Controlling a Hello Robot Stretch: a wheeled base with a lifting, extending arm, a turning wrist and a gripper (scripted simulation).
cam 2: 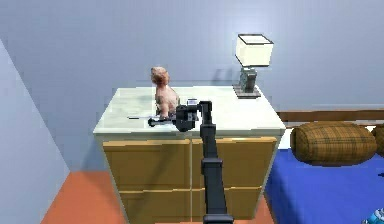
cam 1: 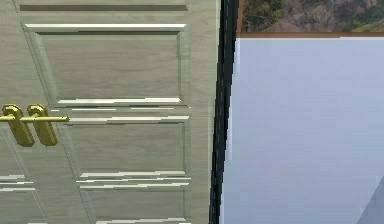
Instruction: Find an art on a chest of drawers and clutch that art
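Observation:
A small pinkish statue [cam 2: 164, 92] stands upright on the pale top of a wooden chest of drawers [cam 2: 240, 118], left of its middle. My arm rises from the bottom edge of the arm side view and reaches over the chest's top. The gripper [cam 2: 156, 121] lies just in front of the statue's base, its thin fingers pointing to the view's left. I cannot tell whether it touches the statue or holds anything.
A table lamp [cam 2: 252, 62] stands at the chest's back right corner. A bed with a blue cover [cam 2: 320, 190] and a brown pillow [cam 2: 336, 142] lies right of the chest. In the forward view a panelled door [cam 1: 110, 70] with brass handles [cam 1: 30, 122] is close ahead, beside a pale wall [cam 1: 300, 130].

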